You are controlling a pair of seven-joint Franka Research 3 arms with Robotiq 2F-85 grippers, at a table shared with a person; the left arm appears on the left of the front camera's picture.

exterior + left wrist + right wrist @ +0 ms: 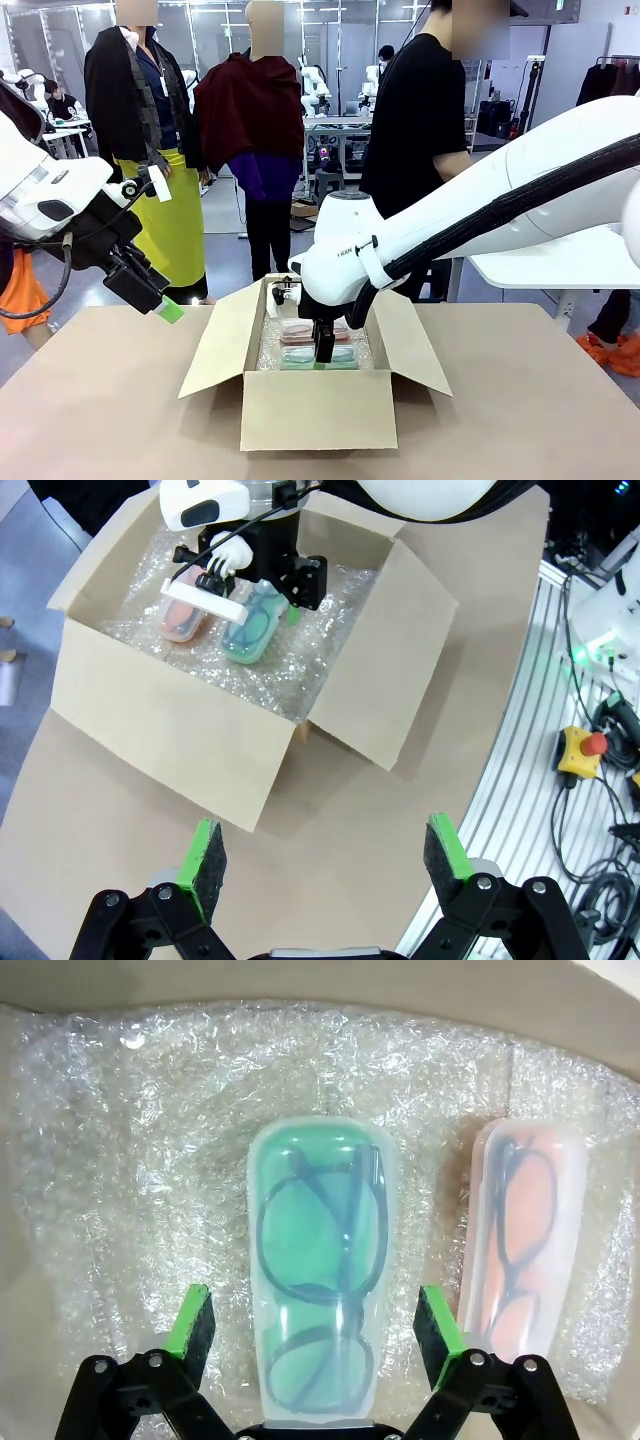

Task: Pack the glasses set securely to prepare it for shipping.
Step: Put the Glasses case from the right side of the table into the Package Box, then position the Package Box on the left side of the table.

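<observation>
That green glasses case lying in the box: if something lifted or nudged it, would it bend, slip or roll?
The mint green case looks like a moulded shell holding its shape, so probably stiff, not floppy. It lies flat and oblong, so unlikely to roll. Its smooth rounded sides may be slippery, though the bubble wrap beneath should damp sliding.

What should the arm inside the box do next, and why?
Probably lift the right gripper straight up out of the box. Its jaws stand open around the green case, which lies flat on the bubble wrap beside the pink case, so both look placed.
</observation>
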